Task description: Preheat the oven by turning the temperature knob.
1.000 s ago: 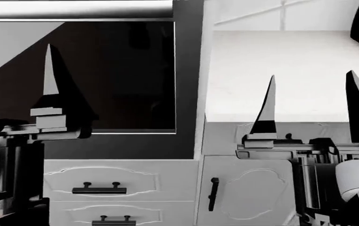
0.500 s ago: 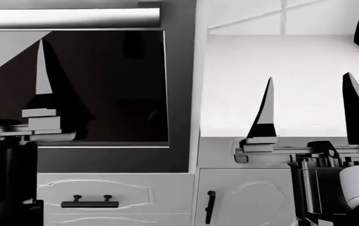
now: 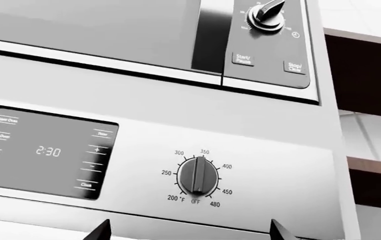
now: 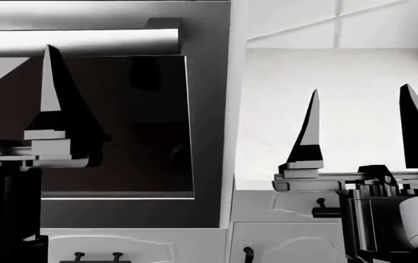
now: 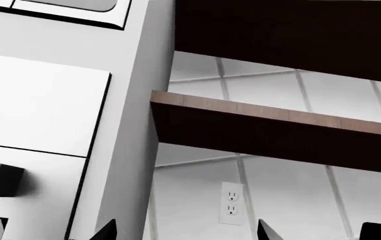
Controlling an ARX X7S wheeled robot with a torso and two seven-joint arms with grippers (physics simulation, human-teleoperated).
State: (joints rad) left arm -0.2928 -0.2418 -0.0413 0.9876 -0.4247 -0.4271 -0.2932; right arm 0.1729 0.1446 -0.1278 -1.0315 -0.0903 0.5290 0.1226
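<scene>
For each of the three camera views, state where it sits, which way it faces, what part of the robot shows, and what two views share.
Head view: on the head, facing the oven door; both open hands, left hand and right hand, show.
Left wrist view: looks up at the temperature knob; only fingertips show.
Right wrist view: looks up at shelves and outlet.
Shared: both wrist views show the control panel.

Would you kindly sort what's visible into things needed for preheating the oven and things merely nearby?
Needed: oven; temperature knob; left gripper.
Nearby: upper dial; clock display; wall outlet; drawer handle; shelves.
</scene>
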